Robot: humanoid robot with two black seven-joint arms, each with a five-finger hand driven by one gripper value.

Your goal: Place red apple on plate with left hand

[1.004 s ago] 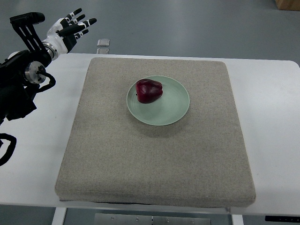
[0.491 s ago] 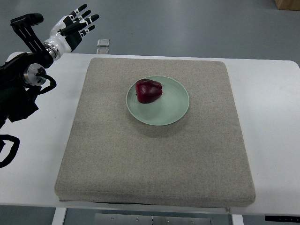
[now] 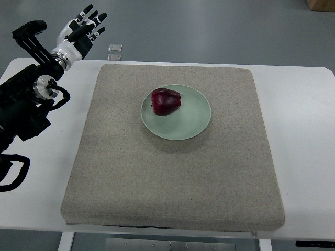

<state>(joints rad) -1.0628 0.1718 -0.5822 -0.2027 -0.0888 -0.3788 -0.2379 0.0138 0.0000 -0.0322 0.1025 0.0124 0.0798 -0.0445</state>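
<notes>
A dark red apple (image 3: pixel 166 101) sits on a pale green plate (image 3: pixel 189 123), toward the plate's upper left part. The plate lies on a grey mat (image 3: pixel 172 172). My left hand (image 3: pixel 82 30) is raised at the far upper left, beyond the mat's corner and well away from the apple. Its fingers are spread and hold nothing. The black left arm comes in along the left edge. The right arm does not show.
The mat covers most of a white table (image 3: pixel 303 130). A small pale object (image 3: pixel 115 47) lies on the floor beyond the table's far edge. A cardboard box corner (image 3: pixel 322 4) shows at the top right.
The left hand has lifted a little and turned more upright, fingers pointing further up. The left arm has shifted slightly to the right. The apple and plate have not moved.
</notes>
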